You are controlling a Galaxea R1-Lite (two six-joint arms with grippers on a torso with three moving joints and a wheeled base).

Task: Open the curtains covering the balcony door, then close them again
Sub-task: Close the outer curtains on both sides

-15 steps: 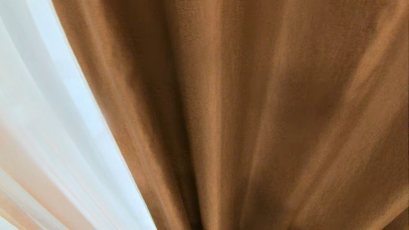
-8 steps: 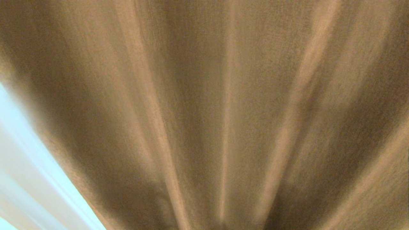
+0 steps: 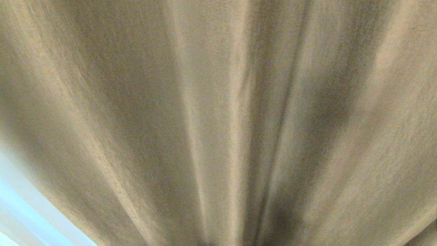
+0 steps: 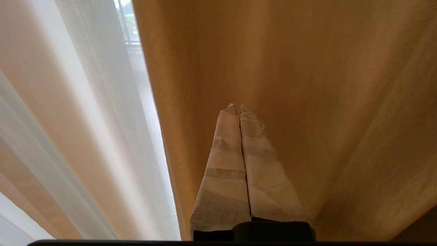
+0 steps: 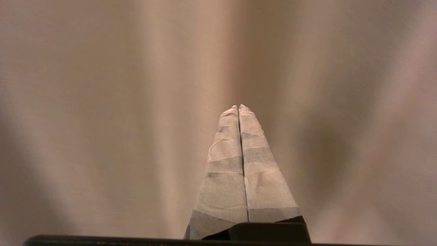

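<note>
Item 1, nearest: left gripper (image 4: 238, 106), tape-wrapped fingers (image 4: 225, 160) pressed flat together, pinching nothing. It points at the tan drape close to that panel's free edge; whether the tips touch the cloth cannot be told.

Item 2: right gripper (image 5: 238, 107), fingers likewise pressed together on nothing, facing unbroken tan folds with no edge anywhere in its view.

Item 3: the curtains (image 3: 218, 112), tan woven cloth filling nearly the whole head view, folds running top to bottom (long axis vertical, so any drawing move goes across the folds, sideways). Neither arm shows in the head view.

Item 4: the drape's free edge (image 4: 153, 112), just beside the left gripper's line of aim, on the sheer side.

Item 5: sheer white panel (image 4: 85, 112), hanging beyond that edge; a pale strip of it shows at the robot's left in the head view (image 3: 27, 212).

Item 6, farthest: a narrow gap (image 4: 131, 27) between sheer and drape, showing daylight and thin bars. The balcony door itself is not in sight.

Judgement: the edge lies on the robot's left, so the left gripper is the nearer to catch it.
</note>
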